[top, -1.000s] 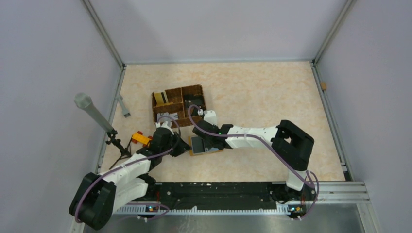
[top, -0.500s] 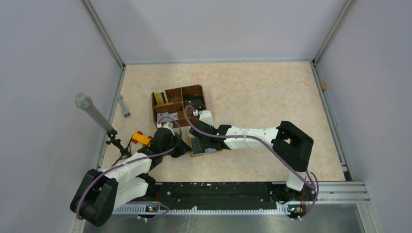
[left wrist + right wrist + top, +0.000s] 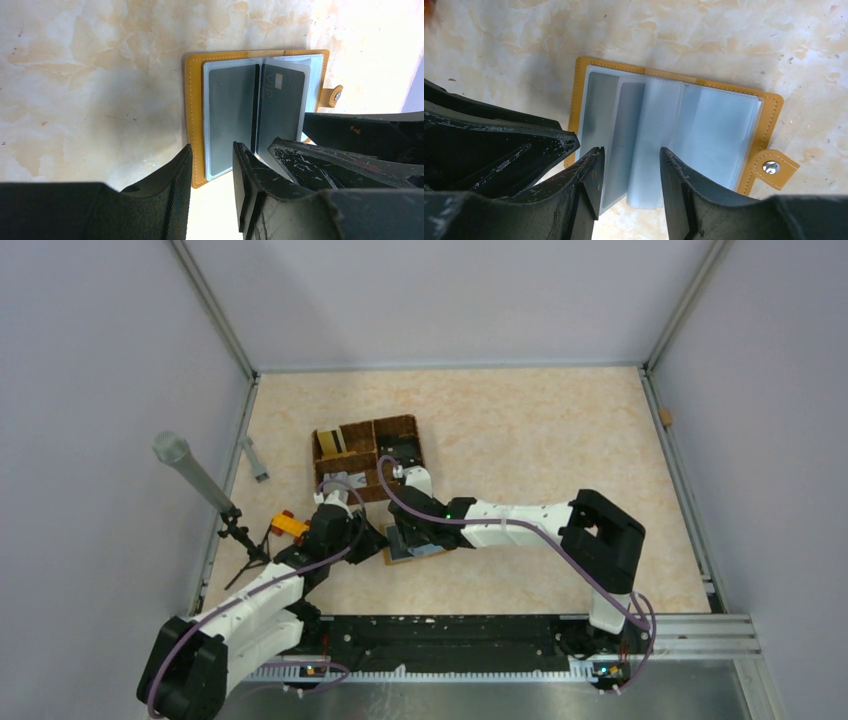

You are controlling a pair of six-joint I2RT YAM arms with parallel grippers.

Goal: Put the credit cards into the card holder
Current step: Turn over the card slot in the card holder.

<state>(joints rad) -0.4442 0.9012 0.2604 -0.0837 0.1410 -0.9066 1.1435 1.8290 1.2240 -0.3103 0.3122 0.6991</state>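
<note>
The mustard-orange card holder [image 3: 194, 115] lies open and flat on the bench [image 3: 540, 430], in its left half, just on the near side of the brown woven basket [image 3: 368, 455]. We see both sets of jaws meeting over it. The left jaws stand apart, with one finger outside the holder's stitched border and the other over the left page, so that the edge lies in the gap, unclamped. The right jaws are also apart, and a loose clear sleeve [image 3: 646, 145] sits between their tips.

The left arm [image 3: 265, 590] reaches forward and to the right from the near-left corner. The right arm [image 3: 510, 520] is bent at the elbow on the right and stretches low to the left.

Inside the holder, glossy plastic pockets fan out like pages. In the left wrist view two dark grey credit cards [image 3: 231, 117] sit in them, and one is marked VIP [image 3: 280, 107]. A small tab with a metal snap [image 3: 774, 169] sticks out from one short edge. The bench top is pale, marbled beige. The black fingers are scuffed and scratched.
</note>
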